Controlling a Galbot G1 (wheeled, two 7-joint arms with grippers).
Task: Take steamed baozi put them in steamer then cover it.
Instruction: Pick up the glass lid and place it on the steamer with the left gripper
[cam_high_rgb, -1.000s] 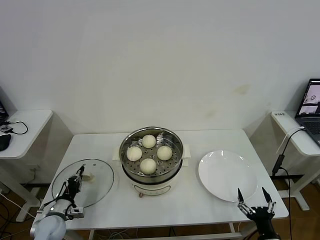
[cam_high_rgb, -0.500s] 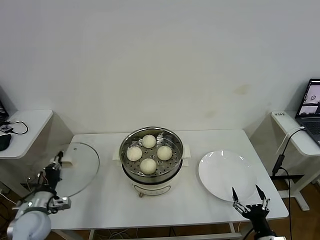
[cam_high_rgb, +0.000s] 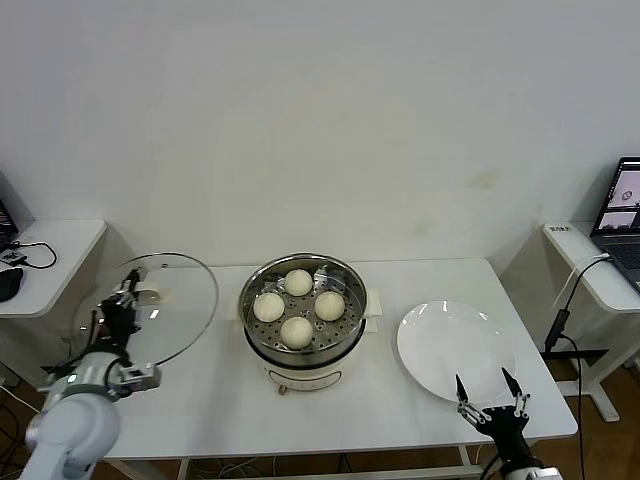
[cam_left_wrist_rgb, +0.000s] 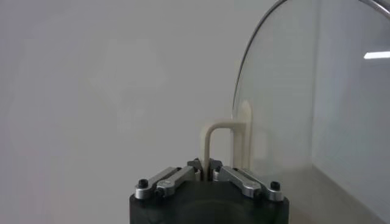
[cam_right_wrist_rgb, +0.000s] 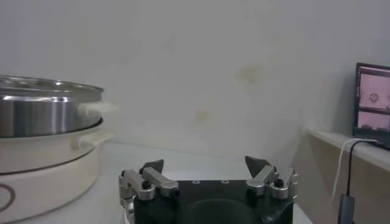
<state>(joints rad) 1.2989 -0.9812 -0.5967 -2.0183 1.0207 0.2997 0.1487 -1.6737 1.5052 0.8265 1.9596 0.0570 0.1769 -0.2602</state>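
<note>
Since a second ago the left gripper (cam_high_rgb: 122, 305), clamped on the cream handle of the cover (cam_high_rgb: 160, 310), has lifted it off the desk (cam_high_rgb: 400, 400) and tilted it up at about nine o'clock from the steamer (cam_high_rgb: 302, 322). Four steamed baozi (cam_high_rgb: 297, 330) sit in the uncovered steamer at desk centre. The right gripper (cam_high_rgb: 490, 400), jaws spread wide, hangs at five o'clock by the bare white plate (cam_high_rgb: 455, 350).

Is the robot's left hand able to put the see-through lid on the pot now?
Probably yes. The left hand grips the lid by its handle, lifted beside the open steamer; nothing lies between.
</note>
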